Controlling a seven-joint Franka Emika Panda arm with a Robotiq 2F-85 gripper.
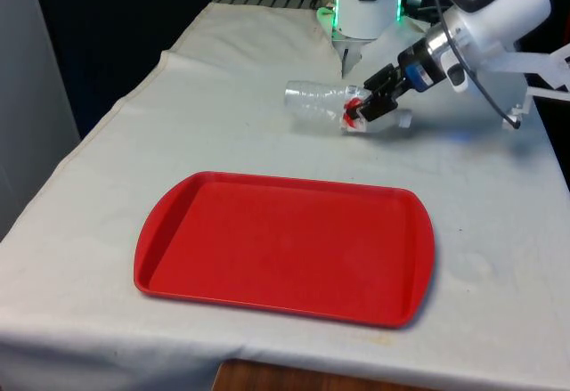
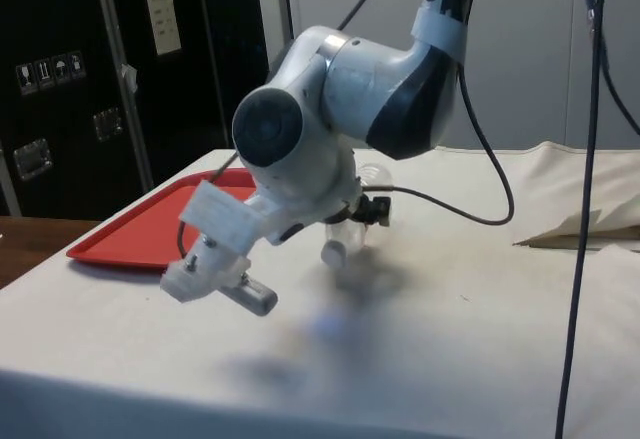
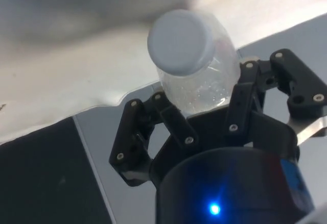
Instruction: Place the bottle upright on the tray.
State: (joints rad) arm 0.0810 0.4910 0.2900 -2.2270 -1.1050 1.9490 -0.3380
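Bottle held on its side

The gripper (image 1: 367, 106) is clamped on a clear plastic bottle (image 1: 316, 102), white-capped, beyond the red tray (image 1: 285, 244).

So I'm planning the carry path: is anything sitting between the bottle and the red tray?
Nothing visible. The clear bottle lies on its side, held off the cloth by the gripper, with the jaws closed on its body. Bare white cloth stretches between it and the empty red tray.

One clear plastic bottle (image 1: 316, 104) is counted, held at the end effector (image 1: 363, 111). One red tray (image 1: 285, 247) is counted, well apart from the end effector, on one cloth-covered tabletop (image 1: 499, 222).
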